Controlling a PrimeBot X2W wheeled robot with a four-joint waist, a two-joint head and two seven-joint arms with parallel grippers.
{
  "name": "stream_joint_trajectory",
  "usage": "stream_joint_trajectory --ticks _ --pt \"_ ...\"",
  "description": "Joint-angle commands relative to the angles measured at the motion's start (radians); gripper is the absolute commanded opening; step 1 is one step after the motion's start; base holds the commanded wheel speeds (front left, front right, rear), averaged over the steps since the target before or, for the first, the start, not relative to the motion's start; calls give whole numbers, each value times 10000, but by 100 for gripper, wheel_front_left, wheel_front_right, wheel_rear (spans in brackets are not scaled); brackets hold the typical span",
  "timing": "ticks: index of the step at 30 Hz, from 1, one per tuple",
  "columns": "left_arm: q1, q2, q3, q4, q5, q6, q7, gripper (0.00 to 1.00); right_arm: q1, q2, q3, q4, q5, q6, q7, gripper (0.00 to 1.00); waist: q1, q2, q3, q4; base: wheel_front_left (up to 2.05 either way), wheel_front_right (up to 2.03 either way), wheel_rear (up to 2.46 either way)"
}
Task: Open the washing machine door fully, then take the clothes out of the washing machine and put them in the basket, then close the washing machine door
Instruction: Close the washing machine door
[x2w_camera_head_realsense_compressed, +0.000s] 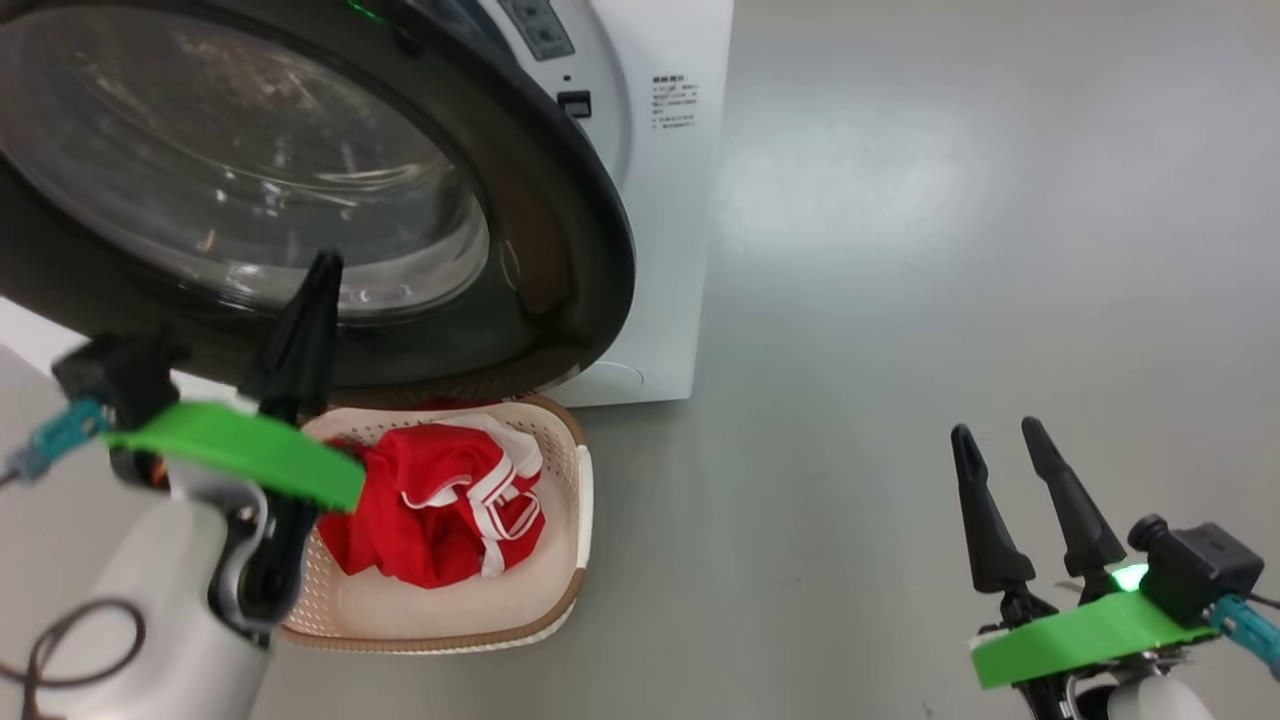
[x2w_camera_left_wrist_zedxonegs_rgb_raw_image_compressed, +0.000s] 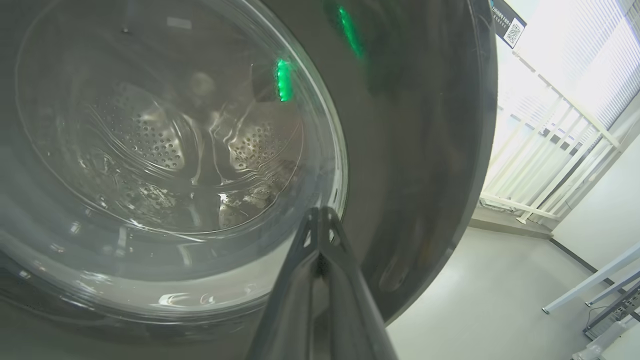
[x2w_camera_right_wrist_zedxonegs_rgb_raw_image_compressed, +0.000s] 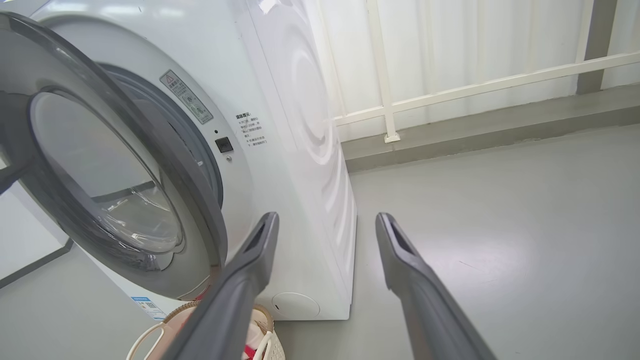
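Pressing the washing machine door (x2w_camera_head_realsense_compressed: 250, 170) wider open looks to be the step in hand. The left gripper (x2w_camera_head_realsense_compressed: 325, 265), fingers pinched together and holding nothing, points its tip at the lower edge of the glass bowl, at 10 o'clock in the head view. Whether it touches the glass I cannot tell. The clothes (x2w_camera_head_realsense_compressed: 430, 510) lie in the basket (x2w_camera_head_realsense_compressed: 440, 612) on the floor (x2w_camera_head_realsense_compressed: 950, 250) at 7 o'clock, right under the door's lower rim. The right gripper (x2w_camera_head_realsense_compressed: 998, 430) hangs spread wide and empty at 4 o'clock, well apart from the washing machine (x2w_camera_head_realsense_compressed: 665, 200). As I judge the risks, the narrow tip may skid off the slick, curved glass and leave the door only partly open. The door's bottom rim may also clip the basket or a raised fold of red fabric as it swings. Too soft a push may fail to open it far enough.
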Motion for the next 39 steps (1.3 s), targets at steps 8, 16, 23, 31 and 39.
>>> stream_joint_trajectory --ticks 8,16,23,31,39 --pt "1864 148 1579 -750 872 -58 -49 3 377 -133 45 -200 -106 65 -65 100 0 -1 -419 330 0 0 0" --pt "3629 -184 2585 -1144 2029 -58 -49 44 716 -233 -9 -178 -82 65 -65 100 0 -1 -699 385 0 0 0" --pt "4622 -492 3271 -1500 2998 -58 -49 90 973 -270 -83 -204 -96 65 -65 100 0 -1 -822 324 0 0 0" --pt "5434 -844 4116 -2051 4042 -58 -49 100 1127 -300 -187 -223 -104 65 -65 100 0 -1 -924 91 0 0 0" --pt "6060 -1185 5008 -3079 5150 -58 -49 100 1285 -358 -211 -240 -86 65 -65 100 0 -1 -1114 -71 0 0 0"
